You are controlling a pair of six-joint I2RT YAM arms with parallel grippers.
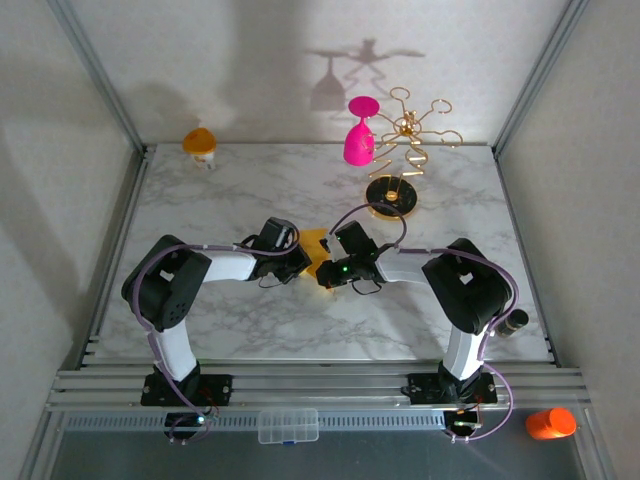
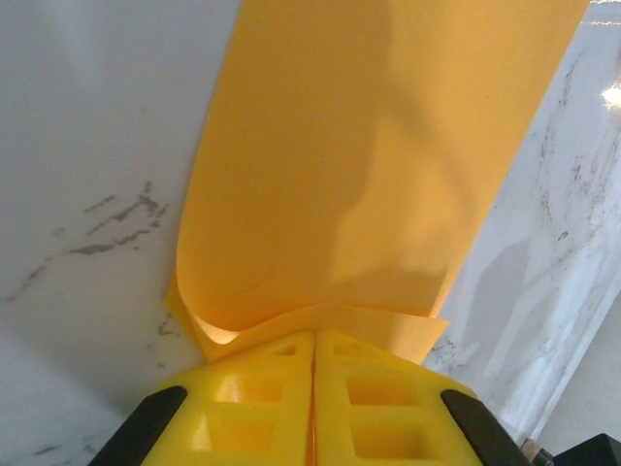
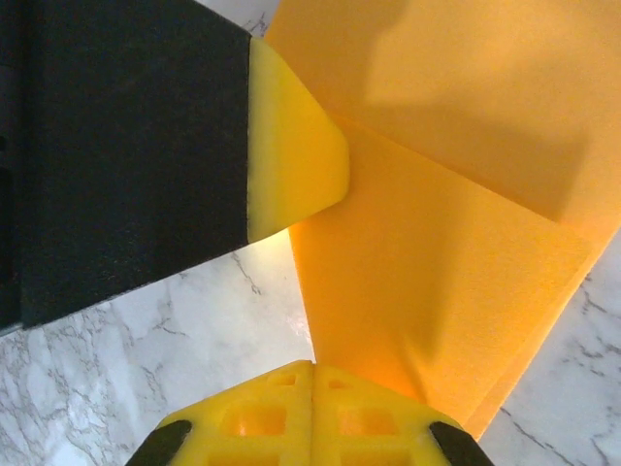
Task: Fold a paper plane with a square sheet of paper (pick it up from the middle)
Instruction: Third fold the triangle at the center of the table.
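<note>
The square sheet of paper [image 1: 316,242] is yellow-orange and lies partly folded over on the marble table [image 1: 250,200], between the two grippers. My left gripper [image 1: 303,262] is shut on its near edge; in the left wrist view the sheet [image 2: 359,165] curls up from a fold right at the closed tips [image 2: 313,333]. My right gripper [image 1: 326,272] meets it from the other side, jaws together [image 3: 312,364] on a layered corner of the paper [image 3: 437,262]. The left gripper's yellow fingertip [image 3: 291,146] sits close above it. The paper plane is not yet finished.
A gold rack [image 1: 410,130] on a round black base [image 1: 391,195] stands at the back right, with a pink goblet [image 1: 359,135] beside it. An orange-topped white cup [image 1: 200,145] sits at the back left. A clear box [image 1: 288,425] rests on the front rail.
</note>
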